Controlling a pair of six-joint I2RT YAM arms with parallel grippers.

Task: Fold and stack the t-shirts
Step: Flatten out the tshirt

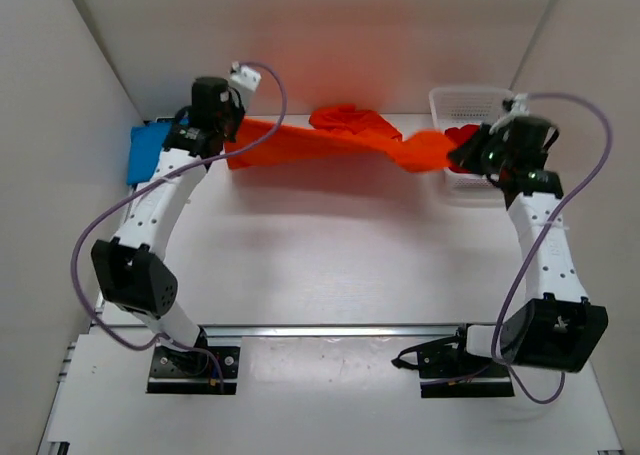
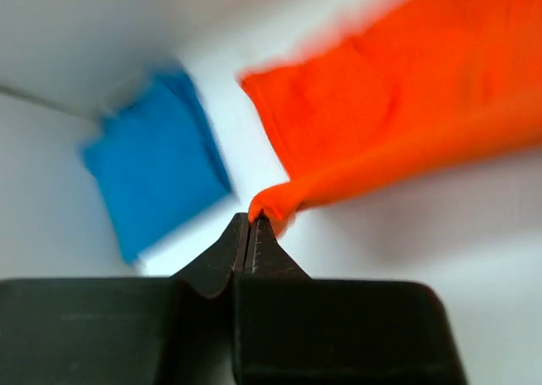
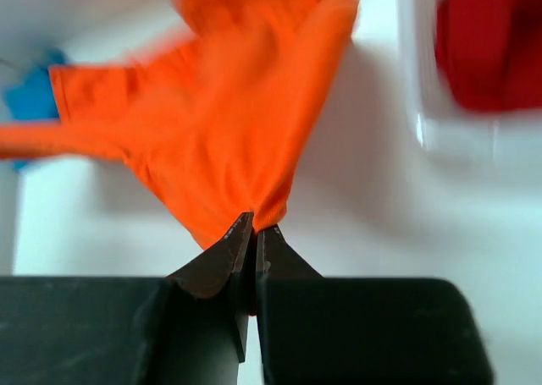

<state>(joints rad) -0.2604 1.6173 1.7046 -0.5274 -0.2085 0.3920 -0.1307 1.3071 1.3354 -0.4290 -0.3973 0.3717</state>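
Over the white table (image 1: pixel 330 265), between the two grippers, the orange t-shirt (image 1: pixel 330 140) hung stretched as a twisted band, bunched near its middle (top view; a shadow lay on the table beneath it). One end ran to each gripper.

Blue t-shirt (image 2: pixel 157 161): folded flat, lying ahead and to the left of the left gripper's tips, apart from the orange cloth.

White lattice basket (image 1: pixel 465 100): just beyond the right gripper, at its far right side. Red t-shirt (image 3: pixel 491 46) lay inside it, rumpled; both were blurred in the wrist view.

Left gripper (image 2: pixel 251 218): jaws clenched flat together, a corner of orange hem pinched at the very tips, the cloth fanning away to the right.

Right gripper (image 3: pixel 255 224): jaws likewise clamped, gripping a gathered point of the orange cloth, which spread up and to the left from the tips.
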